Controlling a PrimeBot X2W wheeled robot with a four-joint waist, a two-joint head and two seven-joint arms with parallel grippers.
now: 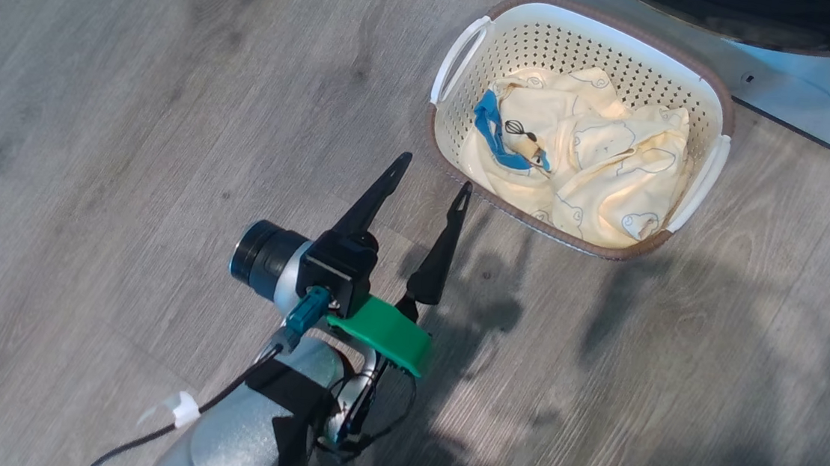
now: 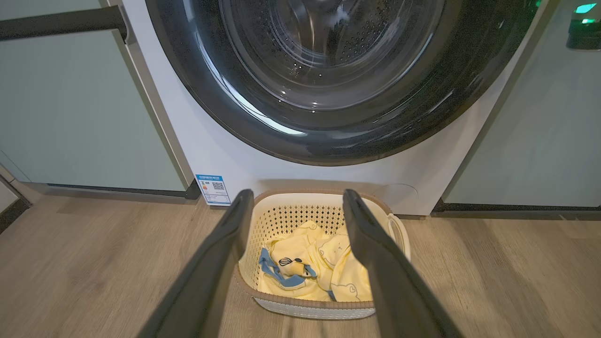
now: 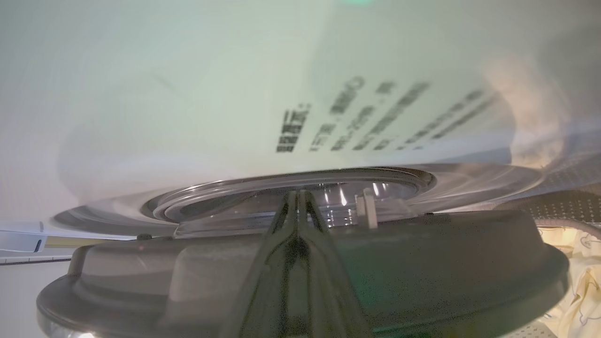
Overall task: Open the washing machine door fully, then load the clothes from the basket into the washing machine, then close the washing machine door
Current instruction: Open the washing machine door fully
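Observation:
The cream basket (image 1: 462, 128) stands on the floor against the white washing machine (image 1: 795, 93), with the pale yellow clothes (image 1: 601, 167) and a bit of blue fabric heaped inside. My left gripper (image 1: 434, 171) hovers open and empty just short of the basket's near left corner. In the left wrist view its fingers (image 2: 220, 253) frame the basket (image 2: 291, 213) and clothes (image 2: 324, 263) under the washing machine door (image 2: 357, 141), a black ring around glass. My right gripper (image 3: 297, 193) is shut, its tips against the door's grey inner ring (image 3: 422, 272) and clear bowl.
Pale green cabinets (image 2: 70, 117) flank the washing machine (image 2: 188, 141) on both sides. A blue sticker (image 2: 213, 189) marks its lower left corner. Grey wood floor (image 1: 131, 126) spreads left of and in front of the basket. A dark part with a green light (image 2: 582, 28) sits top right.

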